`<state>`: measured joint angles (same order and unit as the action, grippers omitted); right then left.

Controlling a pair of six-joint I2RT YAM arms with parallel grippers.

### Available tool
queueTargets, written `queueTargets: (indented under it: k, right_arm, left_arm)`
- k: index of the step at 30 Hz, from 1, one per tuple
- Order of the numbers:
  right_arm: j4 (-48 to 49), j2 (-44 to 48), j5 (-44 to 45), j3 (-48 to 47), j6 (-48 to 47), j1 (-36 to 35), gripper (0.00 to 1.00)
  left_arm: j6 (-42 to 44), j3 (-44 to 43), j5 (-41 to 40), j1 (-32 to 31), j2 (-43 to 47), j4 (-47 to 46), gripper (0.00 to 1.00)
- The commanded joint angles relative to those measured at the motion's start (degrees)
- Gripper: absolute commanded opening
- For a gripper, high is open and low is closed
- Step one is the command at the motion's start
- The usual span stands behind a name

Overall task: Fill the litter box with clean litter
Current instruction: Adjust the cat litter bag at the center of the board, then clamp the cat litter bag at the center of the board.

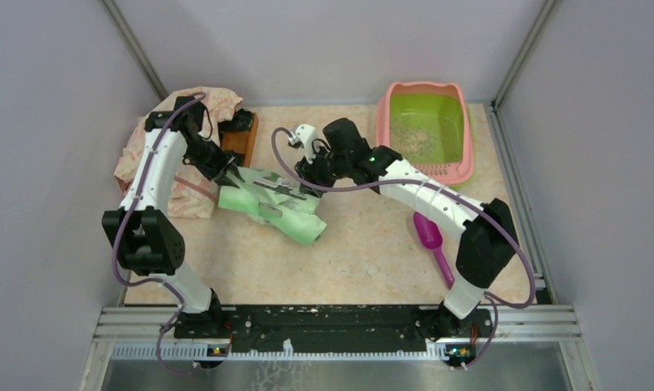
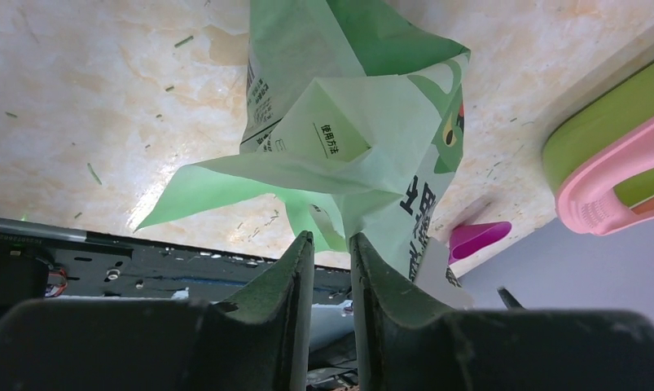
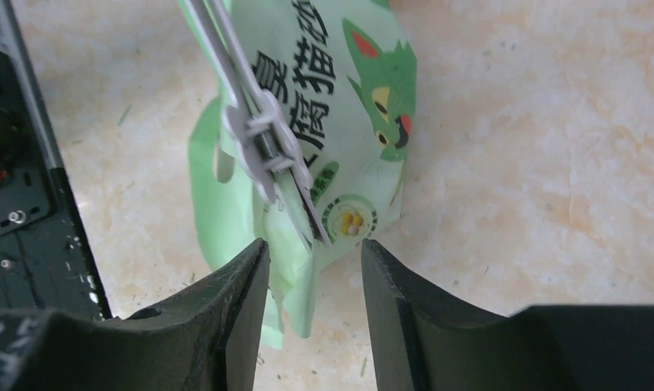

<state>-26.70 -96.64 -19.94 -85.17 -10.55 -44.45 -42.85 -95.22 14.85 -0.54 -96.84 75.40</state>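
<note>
Left gripper [image 2: 331,238] barely parted, right gripper [image 3: 313,244] wider, both empty (bag [image 1: 299,224] beneath); marbled tabletop [image 1: 348,261], grey walls [image 1: 323,41].

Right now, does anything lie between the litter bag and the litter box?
Nothing loose does. Only the right gripper and its arm hang over the stretch between the green litter bag and the litter box. The magenta scoop lies off that line, nearer the near edge.

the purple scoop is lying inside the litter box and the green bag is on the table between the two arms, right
Not quite: the purple scoop is not inside the litter box; it lies on the table beside the right arm. The green bag is on the table between the arms. The top external view shows this.
</note>
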Motion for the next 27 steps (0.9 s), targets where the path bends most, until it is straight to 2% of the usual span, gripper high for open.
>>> queueTargets:
  k: [1, 9, 16, 23, 27]
  right_arm:
    - [8.6, 6.0, -6.7, -0.6, -1.1, 0.3, 0.47]
    - [14.8, 2.6, -16.8, 0.0, -3.2, -0.2, 0.50]
    - [17.4, -0.3, -18.0, 1.0, -6.9, -1.0, 0.57]
    - [19.9, -2.6, -18.7, 1.5, -8.8, -1.0, 0.55]
    - [19.9, -3.9, -19.0, 0.8, -9.1, -1.0, 0.51]
  left_arm:
    - [1.3, -1.4, -1.6, 0.2, -0.2, 2.1, 0.28]
    - [1.0, -5.0, -1.0, 0.2, -2.1, 3.5, 0.28]
    - [1.2, -6.1, -1.0, 0.2, -2.7, 4.0, 0.27]
    - [1.3, -6.5, -1.0, 0.2, -3.1, 4.0, 0.27]
    - [1.2, -6.6, -1.1, 0.2, -3.2, 3.9, 0.27]
